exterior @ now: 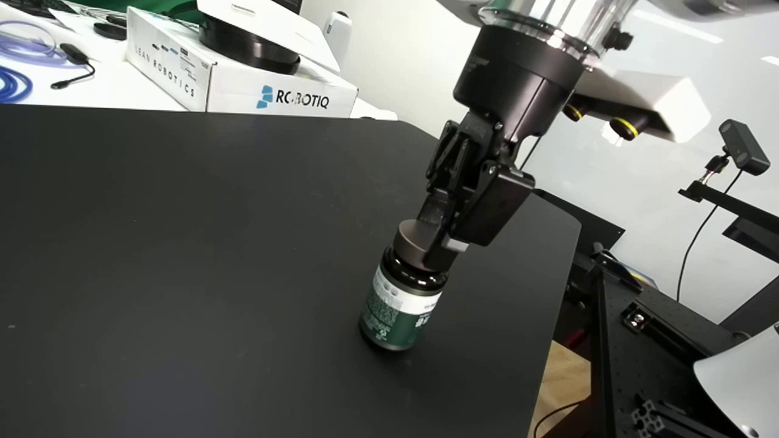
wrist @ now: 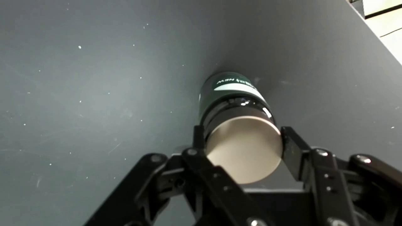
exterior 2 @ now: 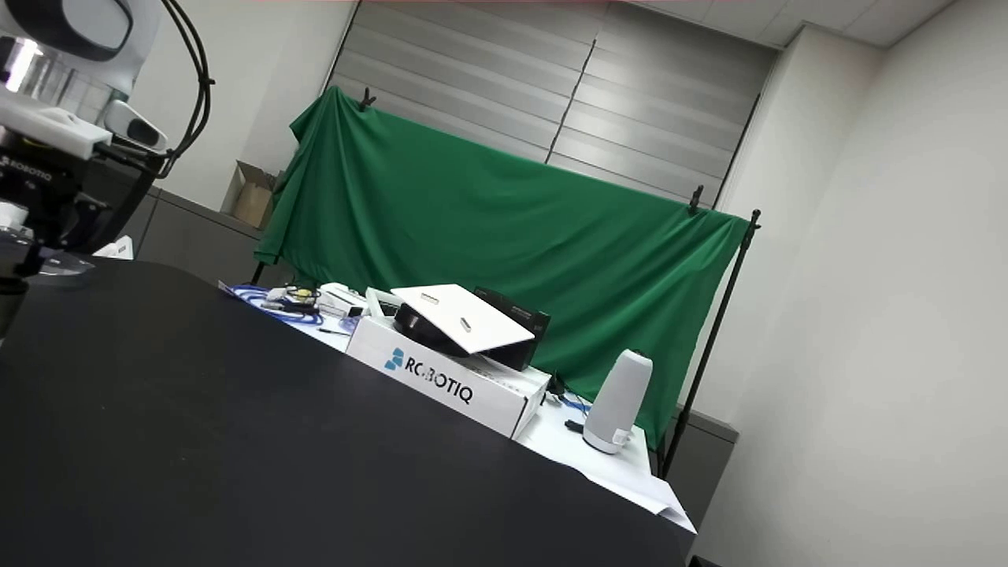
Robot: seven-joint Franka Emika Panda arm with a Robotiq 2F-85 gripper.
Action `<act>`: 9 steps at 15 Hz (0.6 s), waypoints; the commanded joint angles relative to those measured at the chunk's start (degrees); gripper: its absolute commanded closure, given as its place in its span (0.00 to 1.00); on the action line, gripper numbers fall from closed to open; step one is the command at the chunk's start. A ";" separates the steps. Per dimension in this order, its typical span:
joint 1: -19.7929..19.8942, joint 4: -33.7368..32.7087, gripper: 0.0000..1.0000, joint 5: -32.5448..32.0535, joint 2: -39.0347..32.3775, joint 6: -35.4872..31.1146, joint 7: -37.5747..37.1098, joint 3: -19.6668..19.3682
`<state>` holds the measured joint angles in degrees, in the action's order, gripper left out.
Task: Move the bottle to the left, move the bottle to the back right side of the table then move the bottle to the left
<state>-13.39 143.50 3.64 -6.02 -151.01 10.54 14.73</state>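
The bottle has a dark cap and a green and white label, and it sits over the right part of the black table. My gripper comes down from above, shut on the cap. In the wrist view the bottle extends below the gripper, and both fingertips press against the sides of its round cap. The base is at or very near the tabletop; whether it touches, I cannot tell. Only the arm and part of the hand show at the left border of an exterior view, with most of the bottle cut off there.
A white box topped by a black round object and a white plate stands on a white surface beyond the table, in both exterior views. The table's edge runs across the wrist view's upper right corner. A camera on a bracket is off to the side.
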 commanded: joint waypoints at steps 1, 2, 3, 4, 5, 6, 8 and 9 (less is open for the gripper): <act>0.15 -1.70 0.64 0.70 -1.31 0.13 0.79 0.52; 0.11 -1.66 0.64 0.57 -1.41 -0.01 0.69 0.58; 0.02 -1.57 0.64 0.17 -1.38 -0.19 0.36 0.59; 0.00 -1.56 0.64 0.19 -1.38 -0.23 0.27 0.68; -0.01 -1.59 0.14 0.36 -1.33 0.01 0.20 0.79; -0.02 -1.65 0.14 0.46 -1.16 0.37 0.23 0.89; -0.05 -1.55 0.02 0.82 0.12 1.17 0.09 1.16; -0.07 -1.54 0.00 1.11 1.06 1.93 -0.04 1.32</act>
<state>-13.40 143.03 3.62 -6.45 -151.20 10.82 15.54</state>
